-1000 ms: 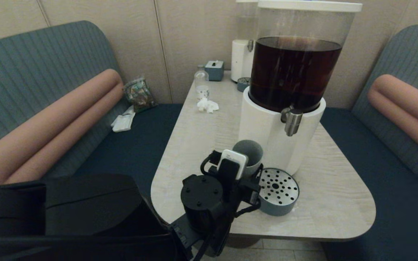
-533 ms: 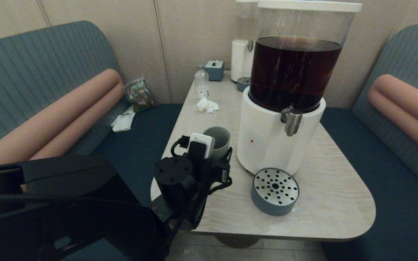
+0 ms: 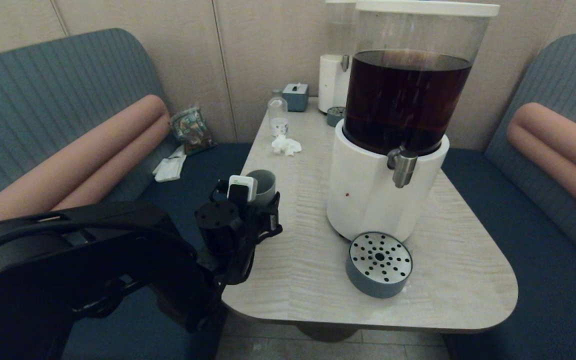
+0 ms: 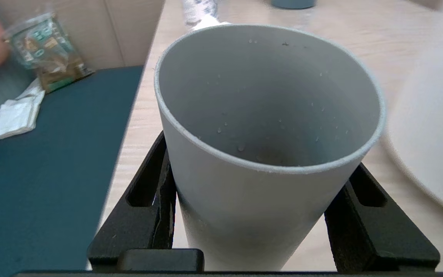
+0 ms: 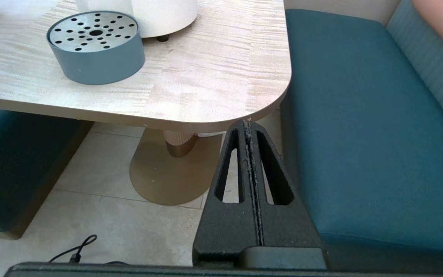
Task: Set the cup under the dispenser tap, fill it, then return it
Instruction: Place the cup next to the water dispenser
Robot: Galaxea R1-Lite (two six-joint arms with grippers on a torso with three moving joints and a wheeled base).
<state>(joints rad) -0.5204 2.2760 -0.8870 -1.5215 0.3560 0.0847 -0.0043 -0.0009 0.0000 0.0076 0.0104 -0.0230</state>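
Observation:
The grey-green cup (image 3: 264, 184) is upright over the table's left edge, well left of the big dispenser (image 3: 368, 195). My left gripper (image 3: 267, 207) is shut on the cup, one black finger on each side of its lower wall. In the left wrist view the cup (image 4: 267, 215) fills the picture between the fingers (image 4: 148, 192); its inside shows small drops and a faint brown patch at the bottom. The steel dispenser tap (image 3: 404, 167) juts from the white base, with only the perforated tray under it. My right gripper (image 5: 247, 123) is shut, low beside the table's near right corner.
A round blue-grey tray with a perforated steel top (image 3: 379, 264) stands in front of the dispenser. At the back stand a smaller white dispenser (image 3: 332, 82), a tissue box (image 3: 295, 96), a bottle (image 3: 278, 115) and a crumpled tissue (image 3: 286, 145). Teal benches flank the table (image 3: 458, 280).
My left gripper has carried the cup leftwards and away from the dispenser, from beside the perforated tray to the table's left edge. The right arm has not moved.

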